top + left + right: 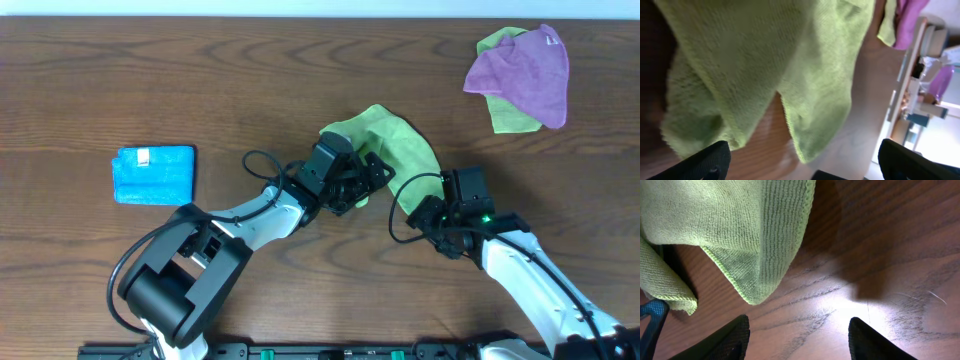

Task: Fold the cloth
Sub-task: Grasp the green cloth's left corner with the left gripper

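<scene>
A green cloth (395, 142) lies crumpled at the table's middle. My left gripper (368, 180) is open at its near left edge, with nothing between the fingers. In the left wrist view the cloth (765, 65) fills the frame above the spread fingers (802, 160). My right gripper (440, 215) is open just short of the cloth's near right corner. In the right wrist view that corner (750, 240) lies just beyond the open fingers (797, 335), which hold nothing.
A folded blue cloth (154, 174) lies at the left. A purple cloth (525, 70) lies on another green cloth (505, 112) at the back right. The table is dark wood (250, 80).
</scene>
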`<state>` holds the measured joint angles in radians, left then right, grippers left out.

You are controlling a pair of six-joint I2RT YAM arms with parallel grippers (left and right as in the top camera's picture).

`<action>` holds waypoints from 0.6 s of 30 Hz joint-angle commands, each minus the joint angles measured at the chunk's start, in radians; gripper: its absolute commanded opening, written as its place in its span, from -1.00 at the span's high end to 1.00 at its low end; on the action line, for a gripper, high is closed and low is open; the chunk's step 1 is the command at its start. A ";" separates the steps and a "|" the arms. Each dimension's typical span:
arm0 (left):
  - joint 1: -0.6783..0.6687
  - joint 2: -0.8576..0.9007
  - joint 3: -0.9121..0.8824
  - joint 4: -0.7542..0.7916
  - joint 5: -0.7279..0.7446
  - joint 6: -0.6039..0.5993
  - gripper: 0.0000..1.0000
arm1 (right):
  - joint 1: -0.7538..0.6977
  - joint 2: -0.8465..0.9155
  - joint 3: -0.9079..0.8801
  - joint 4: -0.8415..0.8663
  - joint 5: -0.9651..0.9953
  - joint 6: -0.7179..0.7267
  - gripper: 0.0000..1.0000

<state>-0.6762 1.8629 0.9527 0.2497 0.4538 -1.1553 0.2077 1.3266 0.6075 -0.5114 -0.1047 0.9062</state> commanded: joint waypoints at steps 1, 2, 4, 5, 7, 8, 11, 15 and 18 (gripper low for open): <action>-0.001 0.009 0.017 -0.019 -0.070 0.031 -0.92 | -0.005 0.003 -0.004 0.000 0.004 -0.010 -0.28; -0.002 0.009 0.017 -0.023 -0.085 0.031 -0.91 | -0.005 0.003 -0.004 0.000 0.004 -0.010 -0.28; -0.005 0.009 0.017 -0.025 -0.109 0.031 -0.92 | -0.005 0.003 -0.004 0.001 0.004 -0.011 -0.27; -0.008 0.009 0.017 -0.025 -0.119 0.031 -0.91 | -0.005 0.003 -0.004 0.003 0.004 -0.014 -0.28; -0.016 0.009 0.017 -0.024 -0.137 0.029 -0.91 | -0.005 0.003 -0.004 0.004 0.004 -0.018 -0.28; -0.021 0.009 0.017 -0.024 -0.147 0.029 -0.92 | -0.005 0.003 -0.004 0.004 0.004 -0.018 -0.27; -0.039 0.012 0.017 -0.013 -0.158 0.018 -0.92 | -0.005 0.003 -0.004 0.004 0.005 -0.018 -0.27; -0.060 0.014 0.017 -0.001 -0.170 -0.005 -0.91 | -0.005 0.003 -0.004 0.003 0.004 -0.025 -0.26; -0.064 0.014 0.017 0.015 -0.175 -0.005 -0.92 | -0.005 0.003 -0.004 0.003 0.003 -0.025 -0.26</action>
<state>-0.7387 1.8629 0.9527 0.2584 0.3061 -1.1553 0.2077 1.3266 0.6075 -0.5102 -0.1047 0.8955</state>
